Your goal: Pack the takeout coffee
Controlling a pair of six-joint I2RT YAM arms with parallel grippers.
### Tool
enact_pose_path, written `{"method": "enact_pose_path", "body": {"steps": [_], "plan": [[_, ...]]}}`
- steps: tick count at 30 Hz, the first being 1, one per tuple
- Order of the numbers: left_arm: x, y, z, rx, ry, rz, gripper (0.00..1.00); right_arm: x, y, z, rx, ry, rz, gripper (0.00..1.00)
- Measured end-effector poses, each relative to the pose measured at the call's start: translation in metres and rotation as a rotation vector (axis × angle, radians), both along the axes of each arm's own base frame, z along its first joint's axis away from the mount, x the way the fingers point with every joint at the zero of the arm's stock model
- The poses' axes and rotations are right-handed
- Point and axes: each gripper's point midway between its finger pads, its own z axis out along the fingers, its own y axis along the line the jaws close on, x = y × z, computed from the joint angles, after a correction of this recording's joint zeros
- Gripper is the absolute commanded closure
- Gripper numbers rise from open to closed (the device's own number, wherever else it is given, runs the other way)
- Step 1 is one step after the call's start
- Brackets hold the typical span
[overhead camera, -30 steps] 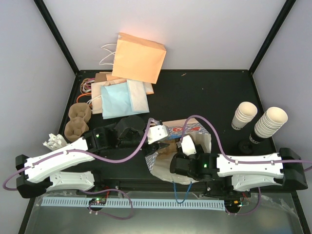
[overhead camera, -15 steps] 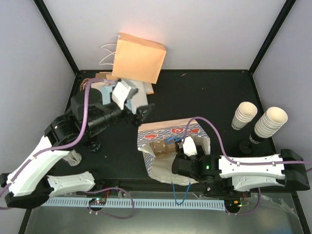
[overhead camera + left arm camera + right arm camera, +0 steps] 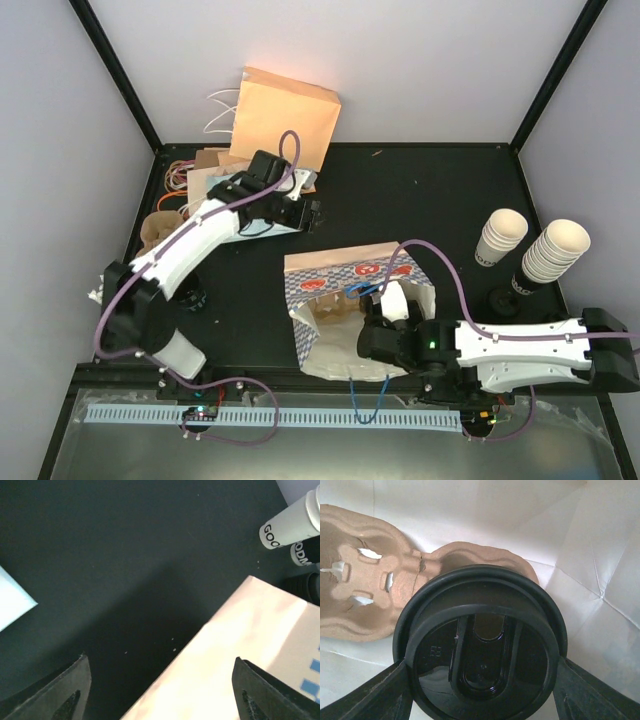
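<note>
Your left gripper (image 3: 308, 213) left the bag (image 3: 330, 275) and swung back-left, wide and empty, while your right gripper (image 3: 481, 695) stayed clamped on the lidded coffee (image 3: 482, 640) inside the bag above the carrier (image 3: 365, 595), so seemingly only seating it remained.

Robot lab test cell, black tabletop (image 3: 420, 200), plain white enclosure walls (image 3: 400, 70), black frame posts (image 3: 113, 70), slotted cable duct (image 3: 300, 415)

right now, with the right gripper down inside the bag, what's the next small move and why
Probably ease the right gripper straight down a little, then let go. It grips the black-lidded cup inside the bag, over one well of the cardboard carrier. Whether the cup is seated yet cannot be told.
</note>
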Motion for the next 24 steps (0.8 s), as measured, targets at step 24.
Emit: {"method": "enact_pose_path", "body": {"steps": [24], "plan": [[0.041,-0.111,-0.123,-0.079,0.489,-0.267,0.6,0.001,0.002,-0.002,0.024,-0.006,-0.004,0.63]]}}
